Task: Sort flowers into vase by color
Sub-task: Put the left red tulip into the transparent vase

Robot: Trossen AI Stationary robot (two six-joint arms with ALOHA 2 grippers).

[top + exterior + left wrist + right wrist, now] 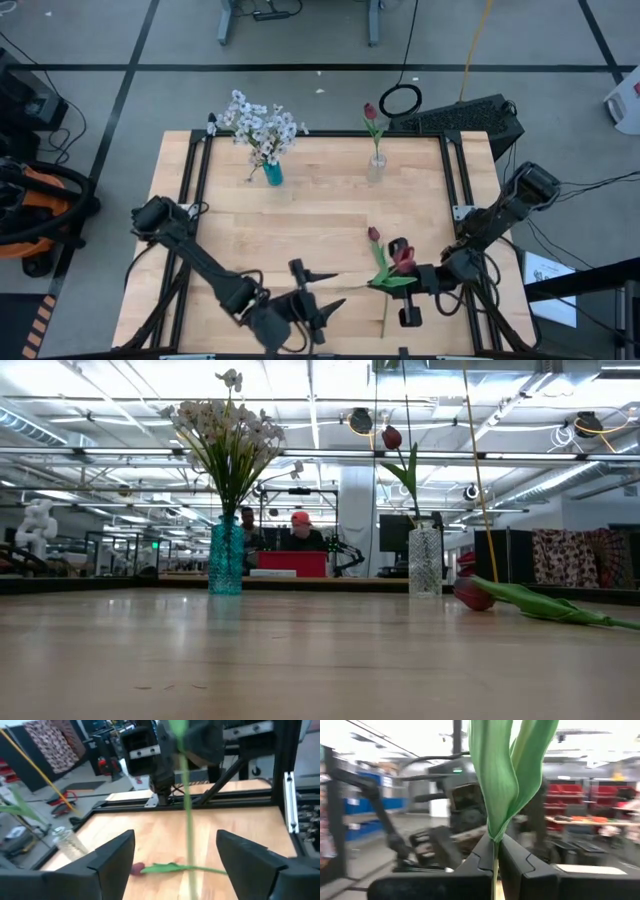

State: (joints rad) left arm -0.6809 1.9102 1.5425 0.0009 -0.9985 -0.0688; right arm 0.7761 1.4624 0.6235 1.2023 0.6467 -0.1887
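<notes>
Holding a red tulip [402, 258] by its stem, the right gripper [408, 280] sits near the table's front edge, right of centre; fingers [520, 870] pinched tight on the stem just below the leaves, as the right wrist view shows. Stem hangs down, roughly upright.

Left gripper [322, 297] at front centre, jaws spread wide. In left wrist view the stem passes between the two fingers [117, 855] w/o touching either one, so no grip there.

Second loose tulip [377, 250] lies flat on the wooden table [300, 220], bud pointing to the back, stem trailing toward front edge, just beside the right gripper. Low view shows bud and leaves resting on the boards.

Back of table:
- blue vase [272, 173], back left, upright, holding white blossom sprays [262, 125]; count of sprays can't be told, they bunch together.
- clear vase [376, 165], back right of centre, upright, w/ one red tulip [371, 113] standing in it.
- vases well apart from each other and from both grippers.

Bkgd, low view: two people [290, 530] seated beyond the table's far side, behind a red box.
</notes>
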